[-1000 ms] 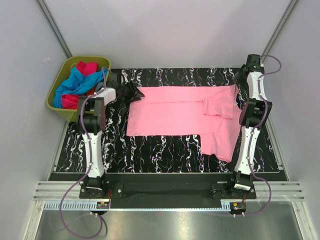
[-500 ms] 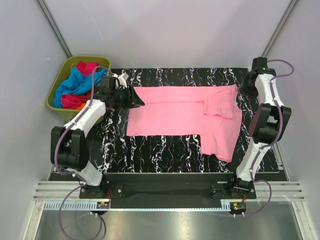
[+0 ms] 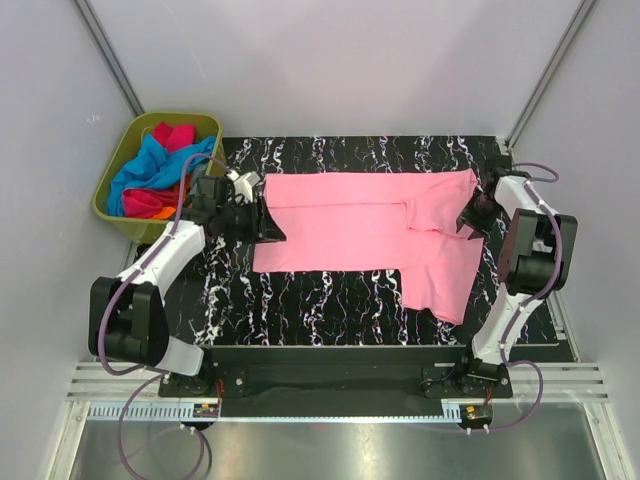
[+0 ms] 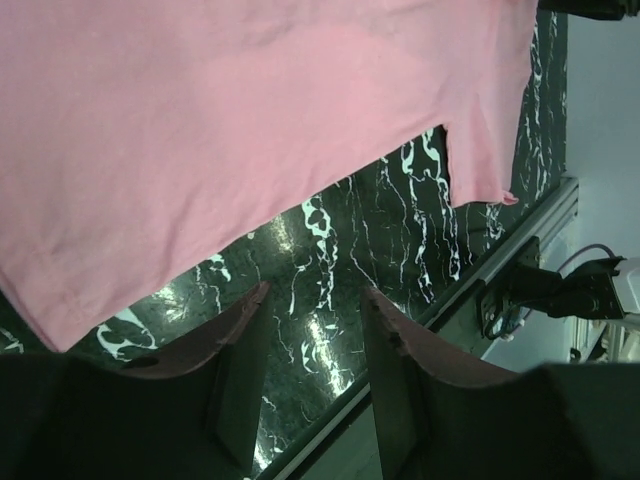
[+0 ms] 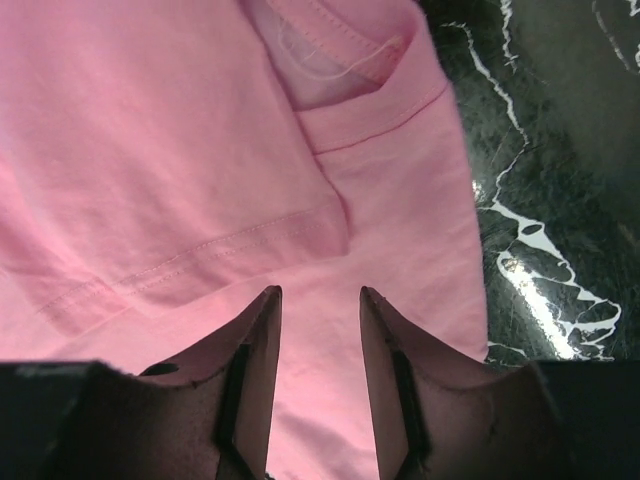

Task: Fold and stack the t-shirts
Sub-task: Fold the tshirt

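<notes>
Bin, far left: remaining t-shirts heaped inside, unfolded.
Left gripper: jaws apart, empty, at left edge of light pink t-shirt.
Shirt: flat mid-table, one sleeve folded in.
Right gripper: jaws apart, over that fold.
No stack yet.

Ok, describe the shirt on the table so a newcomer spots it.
Start at the black marbled table. The light pink t-shirt lies spread across its far half. It alone is laid out; the blue, magenta and orange shirts sit crumpled in the olive-green bin.
</notes>
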`<act>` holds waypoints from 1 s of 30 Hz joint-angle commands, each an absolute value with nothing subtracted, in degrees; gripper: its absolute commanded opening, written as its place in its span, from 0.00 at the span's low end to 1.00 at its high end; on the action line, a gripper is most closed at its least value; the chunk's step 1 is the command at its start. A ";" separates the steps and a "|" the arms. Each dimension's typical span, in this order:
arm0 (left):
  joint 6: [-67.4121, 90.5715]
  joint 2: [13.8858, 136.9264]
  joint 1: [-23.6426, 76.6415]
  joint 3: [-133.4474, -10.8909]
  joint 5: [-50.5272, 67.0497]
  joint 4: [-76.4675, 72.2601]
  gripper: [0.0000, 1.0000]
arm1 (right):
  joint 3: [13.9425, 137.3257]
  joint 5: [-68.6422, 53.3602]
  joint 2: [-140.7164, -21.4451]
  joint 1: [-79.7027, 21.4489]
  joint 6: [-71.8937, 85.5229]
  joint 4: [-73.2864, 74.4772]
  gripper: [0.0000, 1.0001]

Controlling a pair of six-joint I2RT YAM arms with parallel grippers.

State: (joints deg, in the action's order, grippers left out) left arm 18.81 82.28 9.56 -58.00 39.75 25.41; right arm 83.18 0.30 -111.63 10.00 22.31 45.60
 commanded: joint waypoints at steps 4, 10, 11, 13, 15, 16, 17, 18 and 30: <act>20.92 83.41 11.34 -57.66 44.47 19.25 0.45 | 82.09 -1.84 -110.65 11.34 21.18 41.49 0.45; 20.74 83.14 11.34 -56.08 44.56 19.34 0.45 | 81.91 -1.58 -112.32 12.65 21.27 40.08 0.43; 20.74 83.06 11.34 -56.25 44.65 19.34 0.45 | 82.00 -1.67 -112.59 12.74 21.36 40.17 0.42; 20.39 83.06 11.25 -56.69 44.56 19.69 0.45 | 82.00 -1.41 -113.02 13.09 21.45 40.17 0.42; 19.95 83.15 11.34 -57.30 44.47 20.39 0.45 | 82.00 -1.49 -113.20 13.36 21.44 39.99 0.41; 19.86 83.23 11.25 -57.39 44.56 20.56 0.45 | 82.18 -1.67 -113.55 13.53 21.45 39.90 0.41; 19.69 83.49 11.25 -57.48 44.56 20.65 0.45 | 82.18 -1.76 -113.73 13.62 21.45 39.90 0.41; 19.51 83.67 11.25 -57.65 44.56 20.92 0.45 | 82.18 -2.02 -113.82 13.62 21.62 39.99 0.40; 18.63 85.52 10.63 -59.41 45.61 22.24 0.45 | 82.09 -4.57 -114.61 13.62 24.17 38.76 0.30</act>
State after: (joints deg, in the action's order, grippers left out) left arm 19.70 85.49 11.05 -56.95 43.48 23.03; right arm 81.84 -3.20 -114.78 13.50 23.05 40.10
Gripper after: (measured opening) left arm 0.449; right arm 0.312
